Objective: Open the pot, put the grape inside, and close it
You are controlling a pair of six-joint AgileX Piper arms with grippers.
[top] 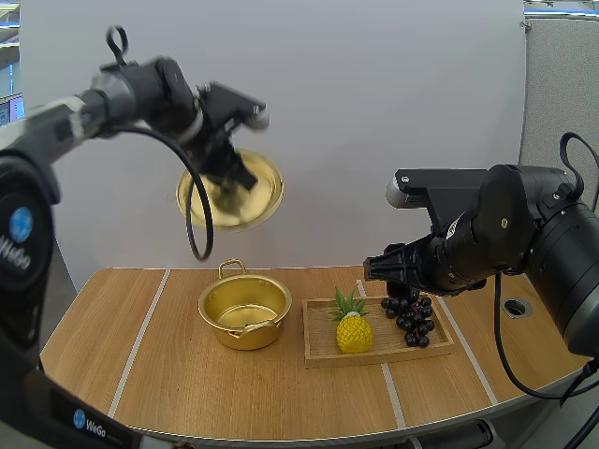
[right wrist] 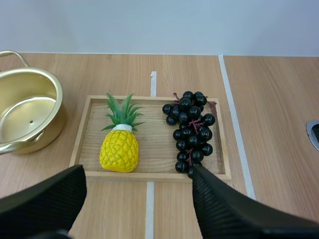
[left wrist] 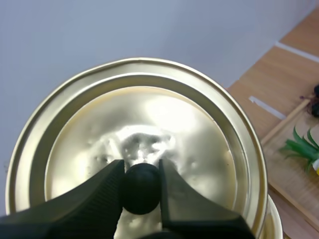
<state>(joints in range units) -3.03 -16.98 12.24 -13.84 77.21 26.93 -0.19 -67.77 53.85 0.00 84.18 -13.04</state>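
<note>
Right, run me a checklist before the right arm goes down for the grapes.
1. Uncovered: ok. The pot stands open on the table, and the lid hangs in the air above it.
2. Lid grip: ok. The left gripper is shut on the lid's knob.
3. Inside free: ok, as far as the right wrist view shows the pot's inside.
4. Ready to grasp: ok. The right gripper has its fingers wide apart.
5. Free to take: ok. The bunch of grapes lies on the wooden tray, apart from the pineapple.
6. Centred on the bunch: not ok. The grapes sit by one finger, not between the two.
</note>
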